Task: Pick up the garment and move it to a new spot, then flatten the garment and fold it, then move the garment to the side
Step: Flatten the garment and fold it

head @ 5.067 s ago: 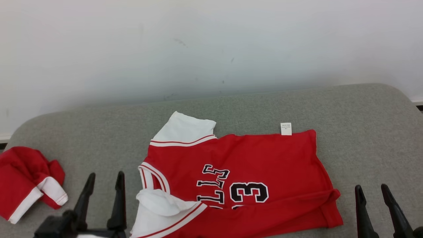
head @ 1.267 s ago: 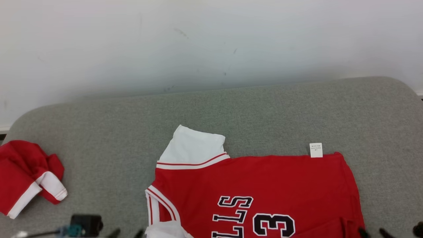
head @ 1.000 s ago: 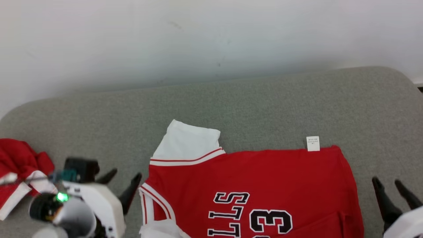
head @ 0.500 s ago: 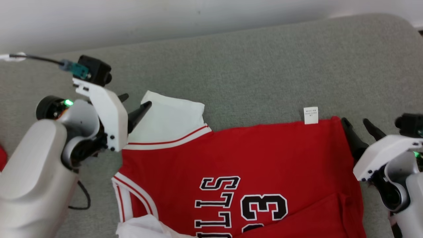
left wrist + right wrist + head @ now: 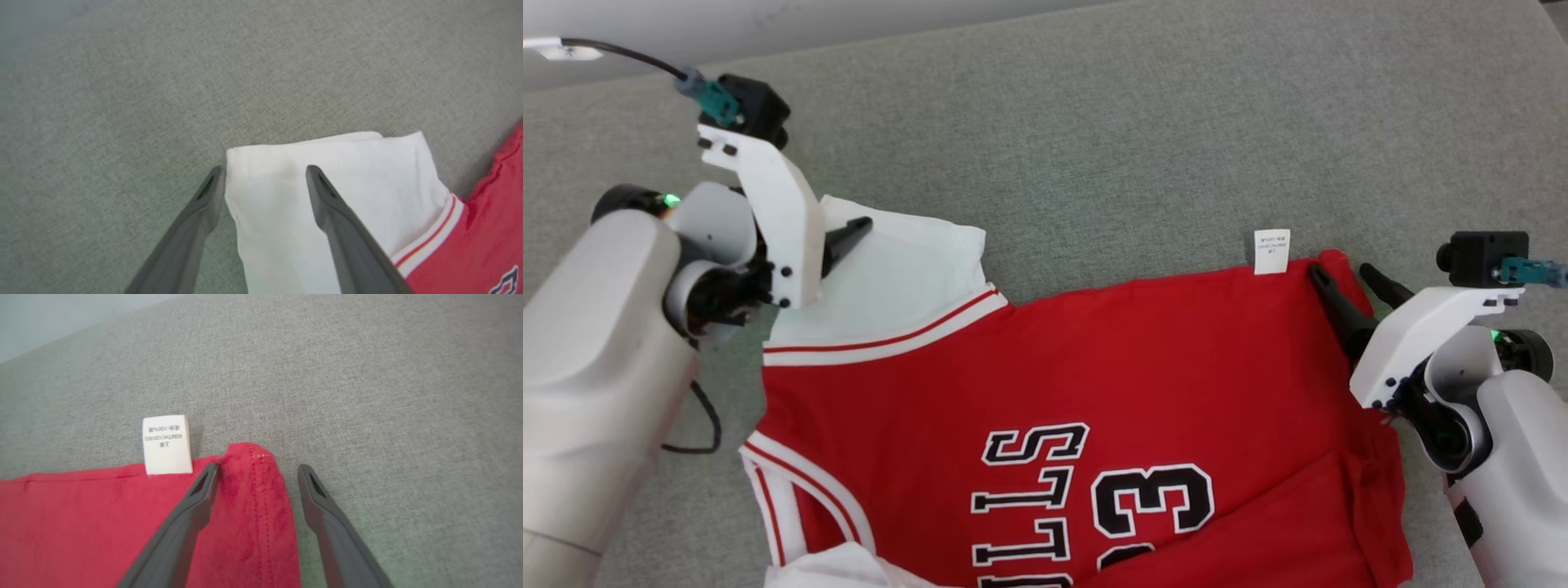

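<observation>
Agape: left pincer (image 5: 265, 169) astride sleeve (image 5: 367, 171), right pincer (image 5: 259, 468) astride hem (image 5: 265, 522).

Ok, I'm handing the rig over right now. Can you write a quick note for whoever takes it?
Left gripper: open, fingers astride the far corner of the white sleeve, nothing gripped.
Right gripper: open, astride the far hem corner of the jersey, beside the label, nothing gripped.
Jersey: spread on the grey cushion, print up; near right edge lies folded over.
Done: jersey laid out mostly flat.
To do: close both grippers, fold, move it aside.
</observation>
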Robot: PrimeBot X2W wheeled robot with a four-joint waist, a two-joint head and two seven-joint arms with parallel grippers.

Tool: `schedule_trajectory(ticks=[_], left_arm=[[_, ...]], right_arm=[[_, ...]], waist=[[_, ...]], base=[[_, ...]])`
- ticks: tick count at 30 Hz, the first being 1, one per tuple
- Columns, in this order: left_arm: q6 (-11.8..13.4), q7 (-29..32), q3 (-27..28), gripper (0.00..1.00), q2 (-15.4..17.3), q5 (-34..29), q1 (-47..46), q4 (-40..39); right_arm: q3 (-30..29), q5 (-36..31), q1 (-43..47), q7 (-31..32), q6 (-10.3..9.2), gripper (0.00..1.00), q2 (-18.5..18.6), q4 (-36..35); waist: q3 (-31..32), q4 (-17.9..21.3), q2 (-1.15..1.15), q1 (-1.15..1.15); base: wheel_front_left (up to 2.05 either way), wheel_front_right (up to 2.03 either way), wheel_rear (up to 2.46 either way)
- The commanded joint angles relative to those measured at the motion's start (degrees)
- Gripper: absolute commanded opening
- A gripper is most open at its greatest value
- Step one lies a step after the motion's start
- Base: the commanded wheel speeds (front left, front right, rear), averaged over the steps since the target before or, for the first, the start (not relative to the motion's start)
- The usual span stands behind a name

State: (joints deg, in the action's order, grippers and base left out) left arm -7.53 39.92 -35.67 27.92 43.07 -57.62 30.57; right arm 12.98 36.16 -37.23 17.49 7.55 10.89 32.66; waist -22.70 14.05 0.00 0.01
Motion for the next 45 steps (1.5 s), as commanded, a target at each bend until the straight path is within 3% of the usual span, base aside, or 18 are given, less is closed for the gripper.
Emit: schedule_trajectory(ticks=[1,13,14,16,17,18,19,20,36,45], left_arm=[[0.1,-1.0,-1.4,1.0,0.8,0.4,-2.1,2.4],[0.1,0.5,-8.0,1.0,1.2,4.7,-5.7,9.4],[0.1,0.9,-8.6,0.88,1.1,5.3,-5.9,9.8],[0.1,1.2,-9.5,0.37,1.1,6.4,-6.1,10.0],[0.1,1.2,-10.0,0.14,1.1,6.8,-6.3,10.1],[0.1,1.0,-10.4,0.0,1.1,7.1,-6.5,10.1],[0.1,0.8,-10.8,0.0,1.1,7.3,-6.7,10.1],[0.1,0.7,-11.2,0.0,1.1,7.7,-6.9,10.1],[0.1,-6.7,-14.6,0.0,1.9,10.2,-10.0,12.8],[0.1,-8.9,-16.1,0.0,1.1,12.8,-9.8,13.0]], right_arm=[[1.6,1.2,-1.6,-0.7,-0.13,1.0,0.2,0.9],[9.6,4.7,-3.9,-1.1,-0.06,1.0,-0.5,5.4],[10.2,5.1,-3.9,-1.0,-0.06,0.96,-0.6,5.7],[11.4,6.0,-3.9,-1.1,0.01,0.49,-0.4,6.1],[12.0,6.4,-3.9,-1.1,0.01,0.42,-0.3,6.3],[12.4,6.9,-4.0,-1.3,0.01,0.34,-0.1,6.4],[12.8,7.2,-4.1,-1.6,0.01,0.21,0.1,6.4],[13.1,7.7,-4.1,-2.1,0.01,0.0,0.4,6.5],[10.4,6.9,-8.0,-17.4,-0.13,0.0,0.8,13.2],[10.5,7.3,-8.2,-20.0,-0.13,0.0,0.7,16.8]], waist=[[-0.7,0.6,0.0,-0.01],[-2.1,1.4,0.0,-0.01],[-2.1,1.3,0.0,-0.01],[-2.0,1.2,0.0,-0.01],[-1.9,1.2,0.0,-0.01],[-1.8,1.1,0.0,-0.01],[-1.7,1.1,0.0,-0.01],[-1.6,1.1,0.0,-0.01],[1.4,-0.8,0.0,-0.01],[4.7,-2.4,0.0,-0.01]], base=[[0.0,0.0,0.0],[0.0,0.0,0.0],[0.0,0.0,0.0],[0.0,0.0,0.0],[0.0,0.0,0.0],[0.0,0.0,0.0],[0.0,0.0,0.0],[0.0,0.0,0.0],[0.0,0.0,0.0],[0.0,0.0,0.0]])
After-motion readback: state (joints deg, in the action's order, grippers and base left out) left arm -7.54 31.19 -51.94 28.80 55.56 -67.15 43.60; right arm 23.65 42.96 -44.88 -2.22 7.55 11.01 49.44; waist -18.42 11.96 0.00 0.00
